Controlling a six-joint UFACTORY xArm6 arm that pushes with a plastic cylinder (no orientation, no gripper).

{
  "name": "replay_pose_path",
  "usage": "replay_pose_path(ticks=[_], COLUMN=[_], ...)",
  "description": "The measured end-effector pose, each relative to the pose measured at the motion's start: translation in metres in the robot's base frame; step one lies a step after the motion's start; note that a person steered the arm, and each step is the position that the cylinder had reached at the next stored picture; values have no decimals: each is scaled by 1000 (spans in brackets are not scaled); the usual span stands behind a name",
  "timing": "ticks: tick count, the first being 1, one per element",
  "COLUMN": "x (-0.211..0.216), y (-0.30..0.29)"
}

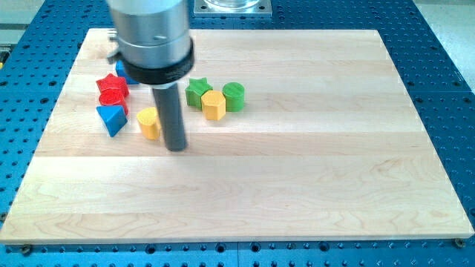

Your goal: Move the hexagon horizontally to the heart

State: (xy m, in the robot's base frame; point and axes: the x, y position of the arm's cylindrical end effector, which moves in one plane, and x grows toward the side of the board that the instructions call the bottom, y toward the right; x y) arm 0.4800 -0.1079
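Note:
A yellow hexagon (pixel 214 105) lies on the wooden board (pixel 312 170) left of centre, touching a green star (pixel 197 90) on its upper left and a green cylinder (pixel 234 96) on its right. A yellow heart-like block (pixel 149 122) lies further to the view's left. My tip (pixel 177 147) rests on the board just right of the yellow heart, close to it, and to the lower left of the hexagon. The rod stands between the two yellow blocks.
A red star (pixel 113 86) sits on the view's left with a second red block (pixel 115 101) just below it and a blue triangle (pixel 111 119) below that. A blue block (pixel 120 69) peeks out behind the arm's body. A blue perforated table (pixel 445 59) surrounds the board.

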Motion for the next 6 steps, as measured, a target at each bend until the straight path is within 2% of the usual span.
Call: replay_pose_path(ticks=[1, 2, 3, 4, 5, 6], x=[-13, -10, -16, -66, -77, -51], y=[-23, 8, 119, 138, 97, 71])
